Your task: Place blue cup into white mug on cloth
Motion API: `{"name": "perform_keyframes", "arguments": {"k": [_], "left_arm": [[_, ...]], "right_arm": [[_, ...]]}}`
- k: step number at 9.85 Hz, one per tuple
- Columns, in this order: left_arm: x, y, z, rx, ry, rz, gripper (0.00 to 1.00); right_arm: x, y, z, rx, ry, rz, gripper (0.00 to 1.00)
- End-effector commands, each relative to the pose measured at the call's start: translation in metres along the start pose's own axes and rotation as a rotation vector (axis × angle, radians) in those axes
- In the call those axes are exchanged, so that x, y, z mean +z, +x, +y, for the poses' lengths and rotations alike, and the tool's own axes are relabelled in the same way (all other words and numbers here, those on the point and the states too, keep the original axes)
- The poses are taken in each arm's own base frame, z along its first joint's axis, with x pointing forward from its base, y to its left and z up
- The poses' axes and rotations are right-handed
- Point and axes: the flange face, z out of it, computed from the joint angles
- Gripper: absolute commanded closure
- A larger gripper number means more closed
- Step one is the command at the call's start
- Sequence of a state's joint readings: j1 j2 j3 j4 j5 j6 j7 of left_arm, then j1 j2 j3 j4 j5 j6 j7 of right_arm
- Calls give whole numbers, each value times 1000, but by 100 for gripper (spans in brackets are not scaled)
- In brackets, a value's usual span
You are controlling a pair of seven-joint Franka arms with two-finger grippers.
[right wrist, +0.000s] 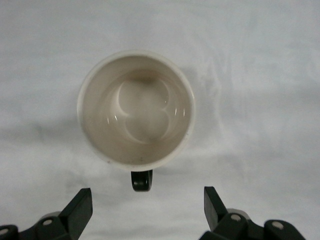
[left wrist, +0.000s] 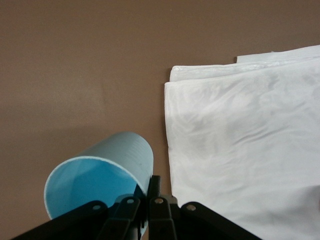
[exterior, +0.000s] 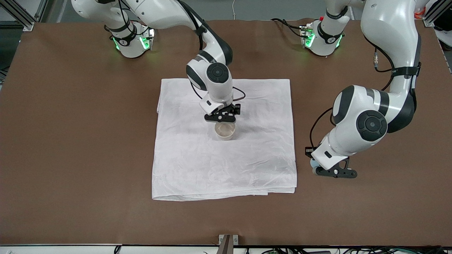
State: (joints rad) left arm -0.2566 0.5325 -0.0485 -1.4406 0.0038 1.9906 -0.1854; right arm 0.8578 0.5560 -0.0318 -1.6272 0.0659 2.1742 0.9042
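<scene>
The white mug (exterior: 225, 131) stands upright near the middle of the cloth (exterior: 197, 165), empty, with its small dark handle (right wrist: 141, 180) toward my right gripper. My right gripper (exterior: 221, 118) hovers just above the mug, open and empty; in the right wrist view the mug (right wrist: 136, 110) lies past the spread gripper (right wrist: 147, 207). My left gripper (exterior: 316, 169) is high over the bare table beside the cloth's edge at the left arm's end, shut on the blue cup's wall. The blue cup (left wrist: 100, 175) is tilted in the gripper (left wrist: 148, 187); only a sliver (exterior: 313, 163) shows in the front view.
The brown table (exterior: 70, 141) surrounds the cloth on all sides. The cloth's folded corner (left wrist: 240, 150) lies close beside the blue cup in the left wrist view. A small metal bracket (exterior: 227, 241) sits at the table's front edge.
</scene>
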Motion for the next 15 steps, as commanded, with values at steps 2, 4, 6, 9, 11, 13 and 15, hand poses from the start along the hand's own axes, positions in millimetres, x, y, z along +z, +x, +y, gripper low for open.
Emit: {"name": "perform_keyframes", "arguments": {"k": [2,4,6,9,11,13,15], "left_arm": [[-26,-8,24,29,-21,-6,100],[-29,-16,68,95,-49,-10,100],[-26,-29,132,190,-63,-8,100],[-8,-66,241,345,-67,-9,100],[-2,-84,280,402,-76,-4,100],[19,-104,310,464,-70,-32,100],[29,-119,336,504,-79,-19,100]], "right_arm": [[-173,9,81,69,12,-14,1],[-250,44,171,126,31,-7,1],[-298,90,301,102,43,-26,1],[-343,118,448,30,38,-33,1],[-359,119,507,23,45,-44,1],[-368,121,510,36,43,-22,1],[-371,121,515,44,46,-14,1]]}}
